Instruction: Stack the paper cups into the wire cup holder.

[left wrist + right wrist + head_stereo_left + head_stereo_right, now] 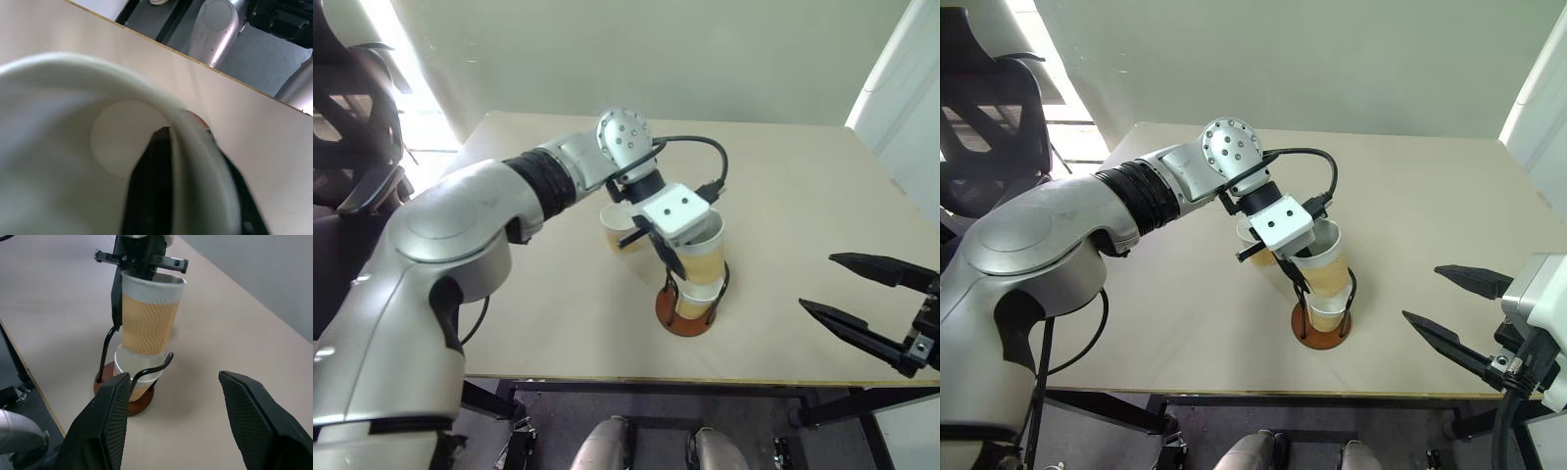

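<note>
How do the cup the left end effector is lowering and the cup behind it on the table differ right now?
The upper cup is just above another cup inside the wire cup holder; the loose cup stands directly on the table, outside the holder. The left end effector has one finger inside the upper cup's rim and one outside; nothing touches the loose cup. Both are upright, tan outside, white inside.

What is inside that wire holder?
One cup sits in the wire holder, and a second cup is just above its mouth, with the left gripper at its rim. The lower cup's inside is partly covered.
</note>
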